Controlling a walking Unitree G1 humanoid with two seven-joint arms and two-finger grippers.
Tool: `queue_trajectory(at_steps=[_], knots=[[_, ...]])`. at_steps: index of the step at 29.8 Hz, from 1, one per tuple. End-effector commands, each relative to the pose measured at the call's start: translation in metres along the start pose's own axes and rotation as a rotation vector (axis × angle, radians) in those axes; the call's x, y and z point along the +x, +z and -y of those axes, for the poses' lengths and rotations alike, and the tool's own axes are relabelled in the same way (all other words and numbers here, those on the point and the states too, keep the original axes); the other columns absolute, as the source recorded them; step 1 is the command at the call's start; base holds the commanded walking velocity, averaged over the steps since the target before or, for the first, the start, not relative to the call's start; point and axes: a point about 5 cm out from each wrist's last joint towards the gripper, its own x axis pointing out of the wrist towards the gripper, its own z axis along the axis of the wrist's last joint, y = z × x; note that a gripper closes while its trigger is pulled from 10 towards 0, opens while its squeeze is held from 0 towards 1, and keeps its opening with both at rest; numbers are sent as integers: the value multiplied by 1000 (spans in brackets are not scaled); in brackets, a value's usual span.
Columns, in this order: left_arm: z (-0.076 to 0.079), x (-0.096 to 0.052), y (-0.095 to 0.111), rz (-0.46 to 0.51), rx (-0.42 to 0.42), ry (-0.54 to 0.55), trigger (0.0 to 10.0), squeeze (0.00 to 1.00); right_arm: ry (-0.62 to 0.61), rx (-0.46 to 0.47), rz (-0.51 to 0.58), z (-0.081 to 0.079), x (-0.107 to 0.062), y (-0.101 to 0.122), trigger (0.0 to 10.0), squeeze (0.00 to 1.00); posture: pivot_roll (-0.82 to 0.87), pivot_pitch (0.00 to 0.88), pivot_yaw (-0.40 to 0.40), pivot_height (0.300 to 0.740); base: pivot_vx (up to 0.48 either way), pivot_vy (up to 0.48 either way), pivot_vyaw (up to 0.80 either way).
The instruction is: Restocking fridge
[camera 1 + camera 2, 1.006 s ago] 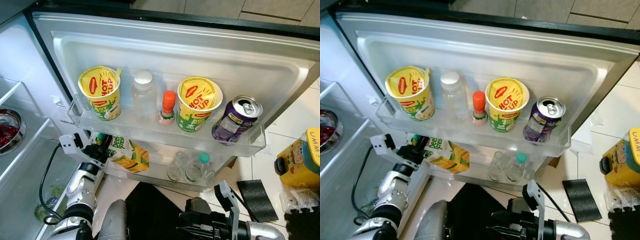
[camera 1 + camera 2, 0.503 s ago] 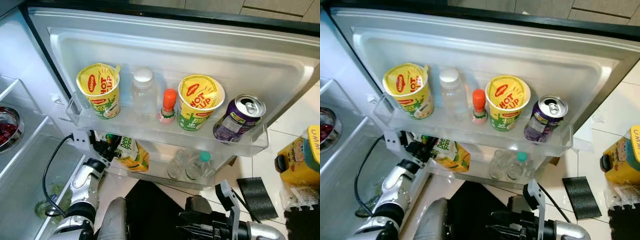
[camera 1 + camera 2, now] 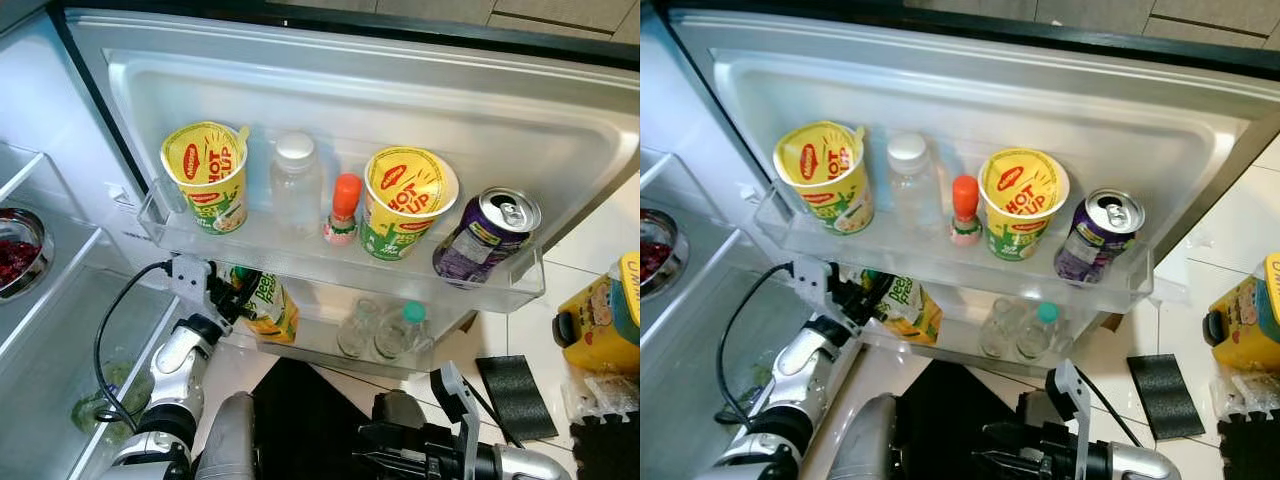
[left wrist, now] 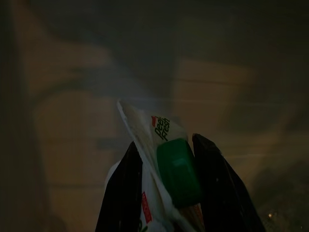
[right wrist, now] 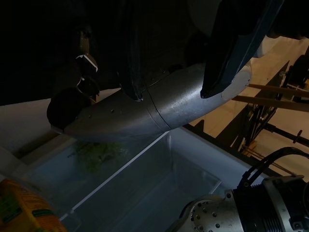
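Since the earlier frame my left gripper [image 3: 232,300] has carried the juice carton [image 3: 264,308] further in under the upper door shelf [image 3: 340,270], lower left of frame. Its fingers [image 4: 212,188] pinch the carton's top beside the green cap [image 4: 176,169]. My right gripper [image 3: 400,462], low centre-right, I cannot tell.

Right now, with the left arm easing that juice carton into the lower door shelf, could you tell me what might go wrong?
1. The left gripper pinches the juice carton only near its green cap, so the carton may tilt or slip.
2. The upper shelf overhangs closely; lifting the carton could knock it.
3. The purple can already leans at the shelf's end and a jolt could topple it.
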Motion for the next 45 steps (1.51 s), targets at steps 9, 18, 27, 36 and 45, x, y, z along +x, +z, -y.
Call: queue_trajectory(at_steps=[9,18,27,36,45], knots=[[0,-2,-3,-38,33,-20,10000,1000,-2,10,-9,-2,-1,-2,10000,0,-157,274,4,608,0,0,0],[-6,-1,3,10,-23,6,10000,204,-7,6,-14,0,-1,-2,10000,0,-155,269,2,608,0,0,0],[-16,-8,6,38,-70,76,10000,0,-4,2,-22,2,0,-1,10000,0,-150,257,-2,608,0,0,0],[-26,-20,7,64,-198,63,10000,0,-3,0,-18,4,1,0,10000,0,-147,244,1,608,0,0,0],[-30,-44,-1,21,-284,2,10000,0,-11,-7,-14,9,2,3,10000,0,-137,231,4,608,0,0,0]])
